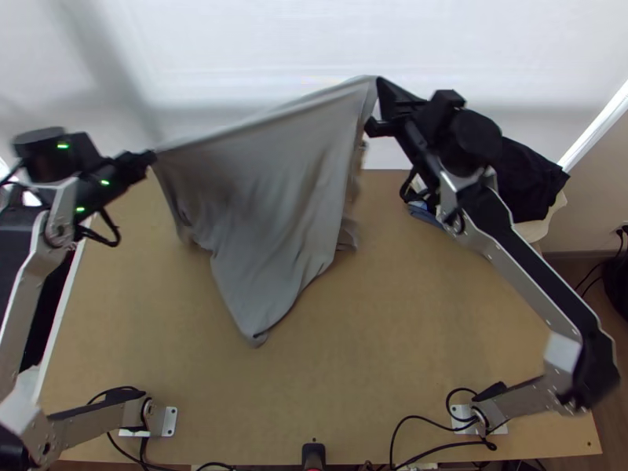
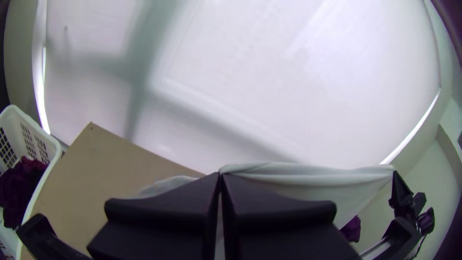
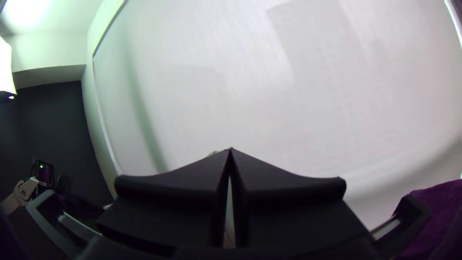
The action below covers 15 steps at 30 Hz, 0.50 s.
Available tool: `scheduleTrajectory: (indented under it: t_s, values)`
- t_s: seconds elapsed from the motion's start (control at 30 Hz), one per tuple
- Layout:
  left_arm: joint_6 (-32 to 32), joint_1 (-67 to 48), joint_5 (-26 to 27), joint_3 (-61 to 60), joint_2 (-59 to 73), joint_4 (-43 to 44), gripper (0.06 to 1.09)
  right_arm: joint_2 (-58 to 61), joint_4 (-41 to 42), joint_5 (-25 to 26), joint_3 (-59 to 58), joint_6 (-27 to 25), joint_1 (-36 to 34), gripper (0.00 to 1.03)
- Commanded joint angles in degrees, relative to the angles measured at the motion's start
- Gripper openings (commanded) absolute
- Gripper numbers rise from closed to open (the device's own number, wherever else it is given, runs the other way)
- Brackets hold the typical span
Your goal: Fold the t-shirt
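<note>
The grey t-shirt hangs stretched between the two grippers, its upper edge taut and its lower part draping down over the table in loose folds. At its left end my left gripper is shut on one corner. My right gripper holds the other upper corner, higher up the picture. In the left wrist view the cloth runs off from the closed tips of my left gripper toward the other arm's gripper. The right wrist view has my right gripper with its fingertips together.
The wooden table lies below the cloth. Dark cloth sits in a pale container at the right edge. A white basket with dark cloth stands beside the table. Cables lie along the near edge.
</note>
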Motion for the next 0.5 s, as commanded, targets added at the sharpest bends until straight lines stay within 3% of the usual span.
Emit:
scheduleTrajectory:
  t_s: [0.0,0.2,0.47]
  values:
    - [1.44,1.66,-1.51,4.09,-2.76,0.96,0.1,-5.07,3.28,1.14,-0.8,-1.45,0.01,0.03]
    - [1.97,1.74,-1.6,4.89,-2.76,-0.44,0.1,-7.97,-1.03,1.14,-2.82,-1.36,-0.43,0.03]
    - [4.96,-2.12,-1.24,-14.36,-9.35,-2.38,0.1,-15.18,-7.45,0.79,-16.27,-1.09,-2.63,0.03]
